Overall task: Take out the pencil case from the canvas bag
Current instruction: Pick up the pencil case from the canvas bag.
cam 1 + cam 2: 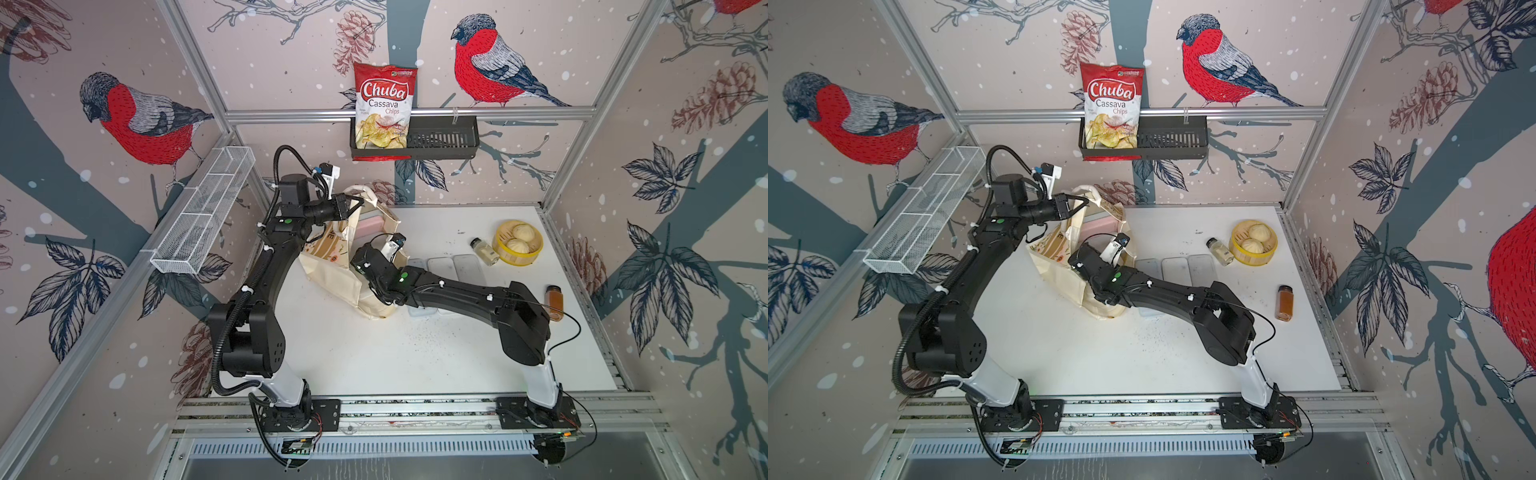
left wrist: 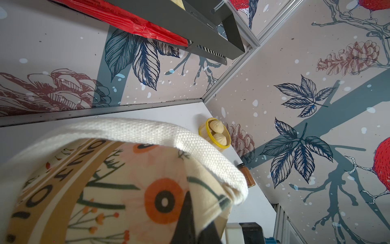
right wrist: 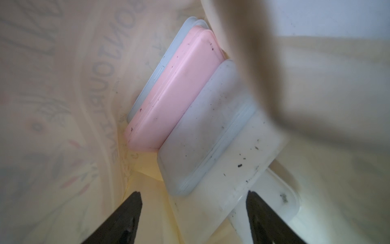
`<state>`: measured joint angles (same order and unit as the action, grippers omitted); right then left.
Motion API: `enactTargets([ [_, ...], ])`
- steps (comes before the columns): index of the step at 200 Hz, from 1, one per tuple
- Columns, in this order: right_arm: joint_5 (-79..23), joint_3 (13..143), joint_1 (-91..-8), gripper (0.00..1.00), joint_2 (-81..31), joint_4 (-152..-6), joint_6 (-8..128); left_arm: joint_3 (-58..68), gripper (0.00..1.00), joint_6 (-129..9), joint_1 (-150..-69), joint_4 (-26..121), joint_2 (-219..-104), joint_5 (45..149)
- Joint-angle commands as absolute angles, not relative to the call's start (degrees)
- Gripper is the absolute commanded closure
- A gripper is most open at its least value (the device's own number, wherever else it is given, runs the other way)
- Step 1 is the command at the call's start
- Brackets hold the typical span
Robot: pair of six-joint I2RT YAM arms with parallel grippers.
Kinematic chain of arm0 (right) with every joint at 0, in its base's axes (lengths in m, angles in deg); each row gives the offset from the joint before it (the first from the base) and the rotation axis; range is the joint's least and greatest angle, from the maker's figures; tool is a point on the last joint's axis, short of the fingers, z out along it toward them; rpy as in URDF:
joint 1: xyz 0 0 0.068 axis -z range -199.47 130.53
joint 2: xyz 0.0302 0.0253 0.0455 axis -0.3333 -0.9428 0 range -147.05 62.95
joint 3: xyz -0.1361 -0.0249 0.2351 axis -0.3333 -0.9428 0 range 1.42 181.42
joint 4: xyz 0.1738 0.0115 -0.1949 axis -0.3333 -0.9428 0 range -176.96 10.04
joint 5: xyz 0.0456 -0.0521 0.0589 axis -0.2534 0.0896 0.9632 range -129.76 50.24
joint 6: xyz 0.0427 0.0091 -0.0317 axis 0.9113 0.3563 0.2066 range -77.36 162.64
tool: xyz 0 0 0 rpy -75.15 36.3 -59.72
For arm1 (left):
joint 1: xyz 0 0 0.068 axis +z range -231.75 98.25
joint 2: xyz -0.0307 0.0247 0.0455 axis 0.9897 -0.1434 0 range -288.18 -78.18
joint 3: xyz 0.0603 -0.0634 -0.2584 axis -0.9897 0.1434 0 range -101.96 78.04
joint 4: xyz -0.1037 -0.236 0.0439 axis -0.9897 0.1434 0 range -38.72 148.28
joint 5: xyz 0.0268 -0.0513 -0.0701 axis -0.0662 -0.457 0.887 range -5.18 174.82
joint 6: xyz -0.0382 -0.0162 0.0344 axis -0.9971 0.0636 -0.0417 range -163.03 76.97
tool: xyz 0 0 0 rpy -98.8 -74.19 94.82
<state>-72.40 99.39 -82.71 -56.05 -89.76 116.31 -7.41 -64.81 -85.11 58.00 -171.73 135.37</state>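
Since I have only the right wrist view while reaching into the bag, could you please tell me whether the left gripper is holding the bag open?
Observer: Yes, the left gripper is shut on the canvas bag at its upper edge by a handle, holding that side up.
Operator: Thank you. Are any cases outside the bag?
Observer: Three translucent cases lie side by side on the table beside it.

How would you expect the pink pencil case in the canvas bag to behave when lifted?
Probably stiff: the pink pencil case shows moulded edges. Likely slippery, as its surface looks smooth. It may snag, packed beside a frosted case inside the canvas bag.
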Motion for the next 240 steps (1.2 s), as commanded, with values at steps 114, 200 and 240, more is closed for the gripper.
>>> enactTargets([
  [114, -59.4, 93.5, -78.0, 0.27, -56.4, -79.9, 113.4, -7.1, 1.0, -66.2, -85.6, 51.7, -170.6, 138.8],
  [200, -73.5, 100.8, -83.6, 0.29, -58.6, -83.0, 100.1, -6.9, 1.0, -66.5, -85.9, 51.5, -171.2, 138.7],
  [240, -74.9, 92.1, -86.0, 0.29, -55.6, -70.3, 90.4, -6.9, 1.0, -66.4, -85.9, 51.5, -170.9, 138.6],
])
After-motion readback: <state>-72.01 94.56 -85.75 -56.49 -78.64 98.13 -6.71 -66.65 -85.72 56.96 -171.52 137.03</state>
